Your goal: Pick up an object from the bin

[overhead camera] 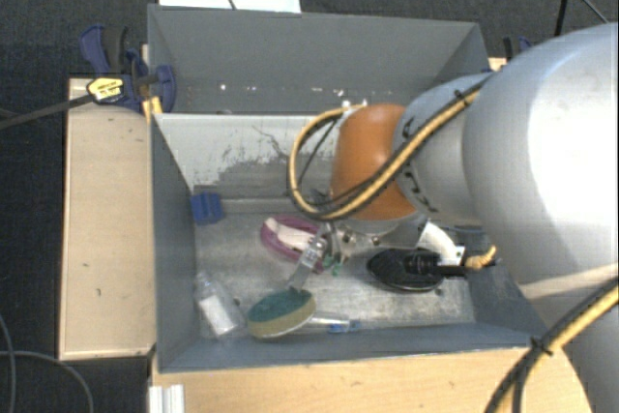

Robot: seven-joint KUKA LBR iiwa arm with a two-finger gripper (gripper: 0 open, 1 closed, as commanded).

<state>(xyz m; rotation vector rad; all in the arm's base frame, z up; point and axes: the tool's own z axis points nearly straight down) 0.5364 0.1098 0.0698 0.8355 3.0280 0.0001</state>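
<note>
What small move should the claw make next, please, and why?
Probably lower the claw a little toward the round green pad, which lies to the left of it, by the near wall of the bin. The pink curved piece lies on the claw's far side.

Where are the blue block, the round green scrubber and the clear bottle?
blue block [206, 206], camera view, middle of its face.
round green scrubber [280, 309], camera view, green top.
clear bottle [215, 308], camera view, its body.

purple ring [282, 237]: right part under arm [542, 169] | black object [406, 270]: perhaps a brush, top hidden
</note>
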